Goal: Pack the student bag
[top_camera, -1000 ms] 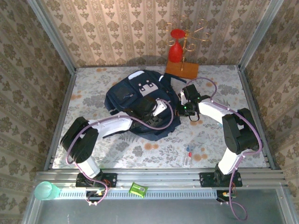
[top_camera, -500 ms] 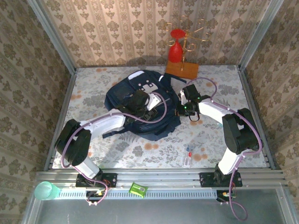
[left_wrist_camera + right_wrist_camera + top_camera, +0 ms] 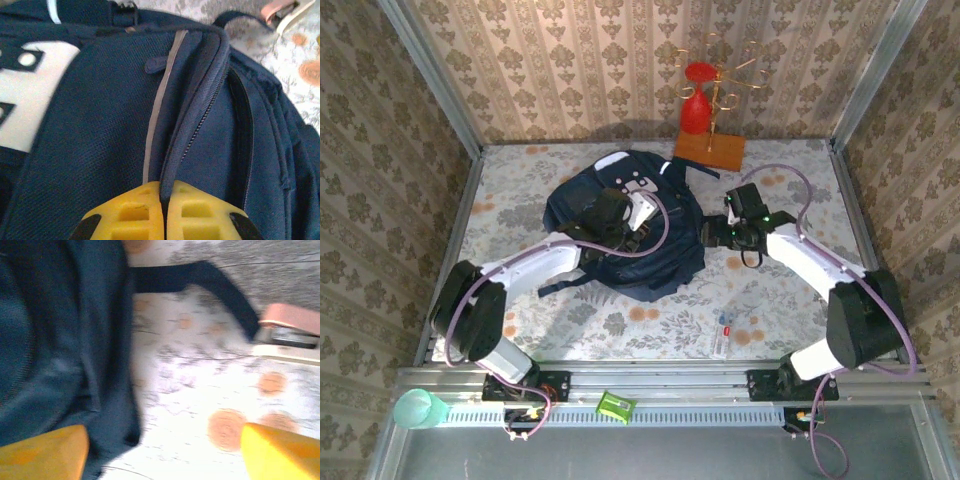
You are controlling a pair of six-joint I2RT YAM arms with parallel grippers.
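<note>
- At the near edge a metal rail (image 3: 720, 385) is seen, with a teal cup (image 3: 417, 408) at its left end and a small green object (image 3: 615, 405) near its middle.
- A small red-and-blue item (image 3: 724, 328) is laid on the floral table cover (image 3: 510, 190), in front of the right arm's base; what it is cannot be told.
- The student bag (image 3: 650, 265) is laid flat about the middle of the table, a little to the left, with its grey-white patch (image 3: 638, 185) turned upward at the far end.
- The left gripper (image 3: 612, 212) is lowered onto the bag's upper face. In its wrist view the yellow fingers (image 3: 130, 215) are pressed together, and a raised fold of navy fabric beside the zip (image 3: 200, 120) is pinched between them. A pale stripe (image 3: 160, 100) is seen just left of that fold.
- The right gripper (image 3: 708, 234) is held at the bag's right edge. In its blurred wrist view the yellow fingers (image 3: 42, 450) are spread wide, nothing is held between them, and one finger is placed just beside the bag's hem.
- Beyond that hem a dark strap (image 3: 200, 277) is stretched across the cover toward a pink-and-cream object (image 3: 290, 330), which cannot be identified.
- At the far edge a wooden base (image 3: 712, 150) is set against the patterned wall, and a gold wire stand (image 3: 735, 70) and a red vessel (image 3: 696, 105) are carried on it.
</note>
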